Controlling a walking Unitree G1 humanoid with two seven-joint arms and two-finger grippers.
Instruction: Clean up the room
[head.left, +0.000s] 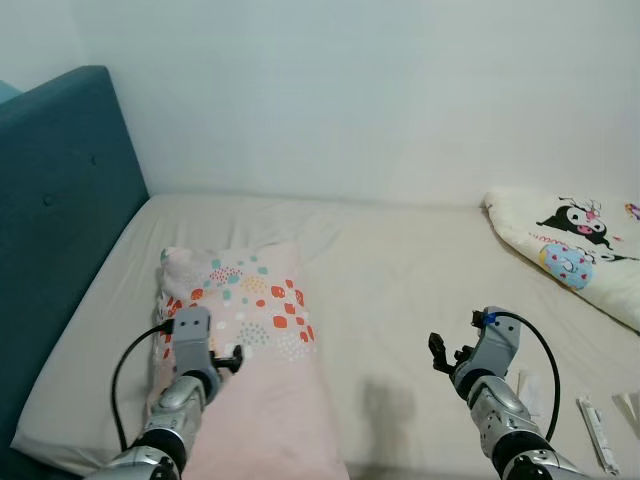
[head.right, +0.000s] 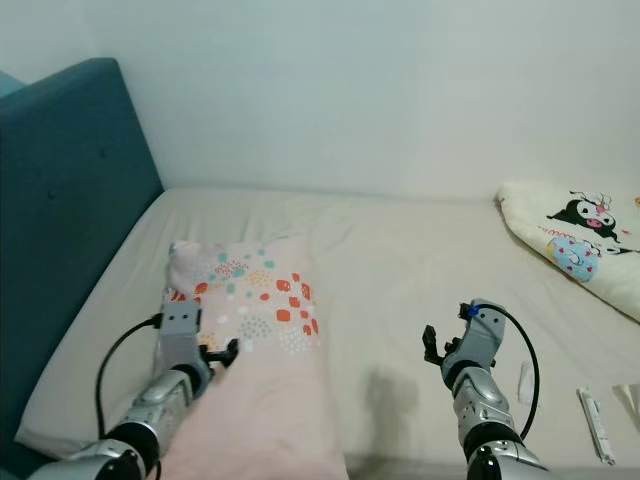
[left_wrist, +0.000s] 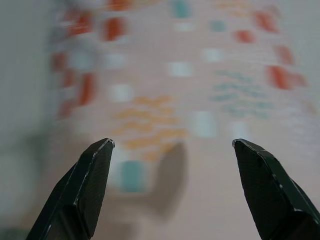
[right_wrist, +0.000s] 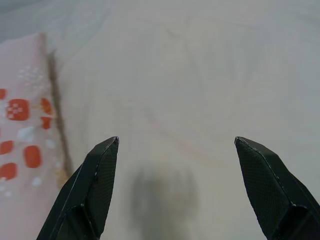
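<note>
Fingers of both grippers stand wide apart and hold nothing. From left to right, the scene is as follows.

A teal padded headboard (head.left: 60, 230) bounds the bed on the left side. The beige mattress sheet (head.left: 400, 290) runs from it to the right edge of the head views, with a plain white wall (head.left: 350, 90) behind.

A pink pillow (head.left: 250, 340) lies on the left half of the sheet, close to the headboard. Its far part carries a pattern of red, teal and orange marks; its near part is plain pink.

The left gripper (head.left: 228, 358) hovers low over the left side of the pillow. In the left wrist view its fingers (left_wrist: 90, 185) point at the patterned fabric, which is blurred. A black cable loops from the left wrist.

The right gripper (head.left: 445, 352) hovers over bare sheet to the right of the pillow, well apart from it. In the right wrist view its fingers (right_wrist: 97, 185) frame the sheet, with the pillow edge to one side.

A cream pillow (head.left: 575, 245) with cartoon prints lies at the far right. Small white items (head.left: 597, 432) lie on the sheet near the right arm; their type cannot be determined.
</note>
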